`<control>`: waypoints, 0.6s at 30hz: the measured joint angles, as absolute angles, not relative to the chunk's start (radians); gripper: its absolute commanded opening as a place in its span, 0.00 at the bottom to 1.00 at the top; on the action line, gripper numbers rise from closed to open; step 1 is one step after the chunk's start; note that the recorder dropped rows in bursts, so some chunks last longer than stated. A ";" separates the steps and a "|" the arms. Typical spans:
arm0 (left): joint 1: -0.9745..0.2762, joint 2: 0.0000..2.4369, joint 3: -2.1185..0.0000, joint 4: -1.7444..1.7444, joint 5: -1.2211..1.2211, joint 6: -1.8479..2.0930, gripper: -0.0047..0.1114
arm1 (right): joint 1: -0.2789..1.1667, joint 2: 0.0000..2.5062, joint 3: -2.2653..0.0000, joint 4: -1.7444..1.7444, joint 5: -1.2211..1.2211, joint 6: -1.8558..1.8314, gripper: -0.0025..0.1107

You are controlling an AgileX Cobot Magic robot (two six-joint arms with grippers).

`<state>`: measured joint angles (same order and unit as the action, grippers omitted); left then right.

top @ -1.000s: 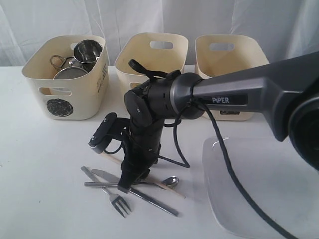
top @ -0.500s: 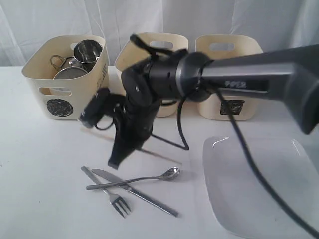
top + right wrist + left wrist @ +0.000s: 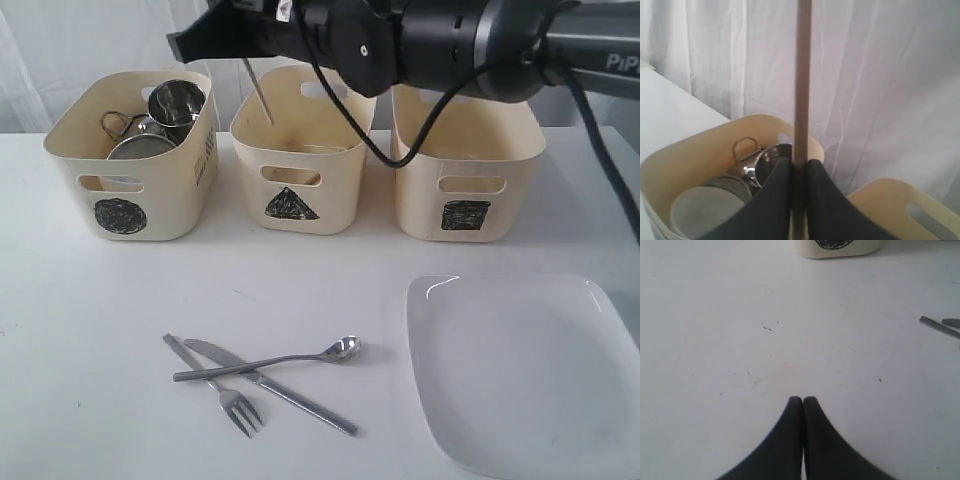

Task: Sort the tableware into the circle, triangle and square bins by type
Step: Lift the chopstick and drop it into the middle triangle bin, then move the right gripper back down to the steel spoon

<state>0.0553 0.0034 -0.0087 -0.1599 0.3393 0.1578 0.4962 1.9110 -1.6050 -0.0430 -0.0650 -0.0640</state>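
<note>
Cream bins (image 3: 330, 172): three; steel cutlery (image 3: 290, 357): three.

Three bins (image 3: 330, 180); at least two steel cups (image 3: 176, 100). One plate (image 3: 520, 380), one fork (image 3: 232, 402), one knife (image 3: 300, 405), one spoon (image 3: 300, 356) — one chopstick (image 3: 260, 95).

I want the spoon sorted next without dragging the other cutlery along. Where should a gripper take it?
On the bare handle stretch just short of its bowl, from straight above, jaws across it: the spoon lies flat, and further left it crosses the knife and fork.
</note>
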 measured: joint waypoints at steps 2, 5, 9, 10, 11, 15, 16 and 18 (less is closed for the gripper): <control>0.055 0.003 -0.009 -0.160 0.339 0.158 0.04 | 0.469 1.938 -1.605 -0.043 -0.075 -0.064 0.02; 0.055 0.003 -0.009 -0.160 0.339 0.158 0.04 | 0.439 1.979 -1.605 -0.043 -0.119 -0.062 0.02; 0.055 0.003 -0.009 -0.160 0.339 0.158 0.04 | 0.400 2.061 -1.605 -0.043 -0.282 -0.062 0.02; 0.055 0.003 -0.009 -0.160 0.339 0.158 0.04 | 0.391 2.093 -1.605 -0.043 -0.333 -0.062 0.03; 0.055 0.003 -0.009 -0.160 0.339 0.158 0.04 | 0.386 2.108 -1.605 -0.043 -0.352 -0.064 0.07; 0.055 0.003 -0.009 -0.160 0.339 0.158 0.04 | 0.347 2.172 -1.605 -0.005 -0.321 -0.070 0.30; 0.055 0.003 -0.009 -0.160 0.339 0.158 0.04 | 0.346 2.172 -1.605 0.007 -0.313 -0.070 0.37; 0.055 0.003 -0.009 -0.160 0.339 0.158 0.04 | 0.343 2.174 -1.603 0.023 -0.308 -0.070 0.41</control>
<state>0.0553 0.0034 -0.0087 -0.1599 0.3393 0.1578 0.3430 2.1742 -1.6032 0.0235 -0.3079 -0.0701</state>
